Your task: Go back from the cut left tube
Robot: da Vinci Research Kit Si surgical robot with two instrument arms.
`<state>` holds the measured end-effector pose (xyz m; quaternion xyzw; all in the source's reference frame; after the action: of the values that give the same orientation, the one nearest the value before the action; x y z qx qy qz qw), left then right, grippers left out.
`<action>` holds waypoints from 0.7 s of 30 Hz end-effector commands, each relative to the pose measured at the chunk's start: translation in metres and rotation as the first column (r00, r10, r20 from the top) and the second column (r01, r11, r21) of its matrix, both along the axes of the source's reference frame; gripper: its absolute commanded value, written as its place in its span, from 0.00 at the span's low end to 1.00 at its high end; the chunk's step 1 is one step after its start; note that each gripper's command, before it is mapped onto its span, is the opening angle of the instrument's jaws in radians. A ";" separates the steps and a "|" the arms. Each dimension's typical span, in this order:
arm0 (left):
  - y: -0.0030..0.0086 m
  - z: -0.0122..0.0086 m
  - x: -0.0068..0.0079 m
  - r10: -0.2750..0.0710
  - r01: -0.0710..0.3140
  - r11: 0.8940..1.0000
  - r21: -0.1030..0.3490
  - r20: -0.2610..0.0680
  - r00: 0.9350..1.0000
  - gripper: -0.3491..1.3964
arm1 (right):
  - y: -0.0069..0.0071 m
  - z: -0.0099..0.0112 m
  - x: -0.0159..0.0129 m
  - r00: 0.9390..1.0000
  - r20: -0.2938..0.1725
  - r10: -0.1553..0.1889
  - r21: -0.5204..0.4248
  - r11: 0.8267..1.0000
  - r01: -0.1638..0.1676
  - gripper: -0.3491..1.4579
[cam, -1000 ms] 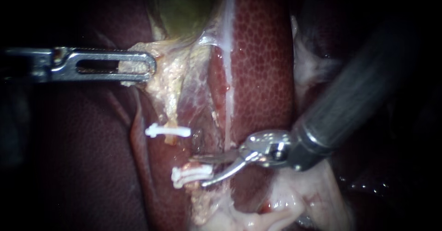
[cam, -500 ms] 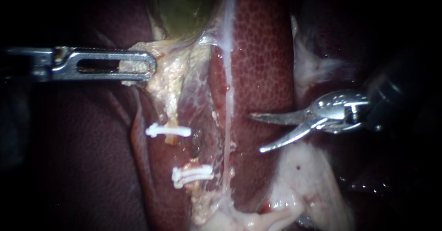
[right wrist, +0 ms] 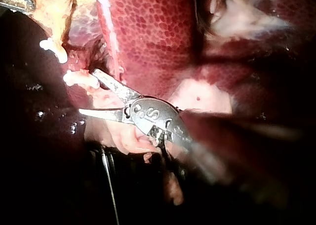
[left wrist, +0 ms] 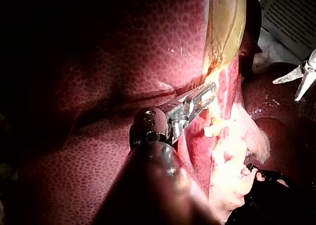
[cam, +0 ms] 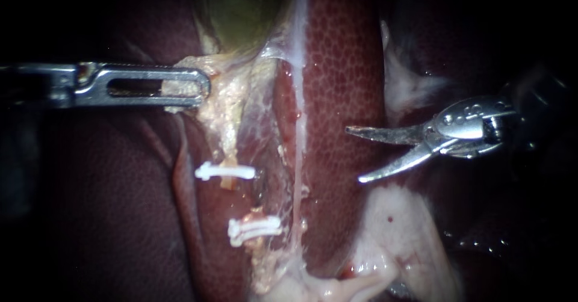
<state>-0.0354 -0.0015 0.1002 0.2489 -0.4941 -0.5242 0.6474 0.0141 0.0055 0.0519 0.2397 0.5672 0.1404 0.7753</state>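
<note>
1. Endoscope view: the cut left tube [cam: 227, 183] lies left of the middle, in two short ends. One end is under the upper clip [cam: 226, 171] and one is by the lower clips [cam: 254, 230]. My right tool [cam: 354, 155] hangs over the liver [cam: 343, 67], well apart from the tube. Its two blades are spread, with nothing between them. My left tool [cam: 180, 86] is pinching pale tissue [cam: 226, 91] just under the gallbladder [cam: 241, 7].
2. Left wrist view: my left tool is pressed onto that pale tissue from both sides. The right tool shows far off, blades apart.
3. Right wrist view: my spread blades point toward the clips. They look near here, but the endoscope view shows a clear gap.
4. I think the tube is soft, thin, wet and slippery, and would tear easily. I would not grab its ends or the clips. The pale tissue beside it looks like the safer hold.
5. No label or words show on the tissue. My right tool's joint has small marks, which I leave unread.
</note>
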 end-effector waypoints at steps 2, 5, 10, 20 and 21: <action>-0.0001 0.0006 -0.0005 0.009 -0.009 1.000 0.000 -0.002 1.000 0.00 | -0.0001 0.0001 0.0000 1.000 0.000 0.000 0.000 1.000 0.000 0.98; -0.0003 0.0016 -0.0013 0.017 -0.017 1.000 0.000 -0.007 1.000 0.00 | -0.0003 0.0002 0.0000 1.000 0.000 0.000 -0.001 1.000 0.000 0.98; -0.0005 0.0034 -0.0030 0.037 -0.037 0.999 -0.004 -0.016 0.999 0.00 | -0.0006 0.0004 0.0000 1.000 0.000 0.001 -0.004 1.000 -0.001 0.98; -0.0010 0.0057 -0.0060 0.066 -0.066 0.998 0.000 -0.026 0.997 0.00 | -0.0007 0.0004 0.0000 1.000 -0.001 0.004 -0.004 1.000 -0.004 0.98; -0.0010 0.0058 -0.0062 0.068 -0.068 0.998 0.000 -0.025 0.997 0.00 | -0.0007 0.0004 0.0000 1.000 0.000 0.004 -0.004 1.000 -0.004 0.98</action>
<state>-0.0417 -0.0025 0.1061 0.2585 -0.4776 -0.5048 0.6710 0.0142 0.0049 0.0522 0.2370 0.5680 0.1408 0.7755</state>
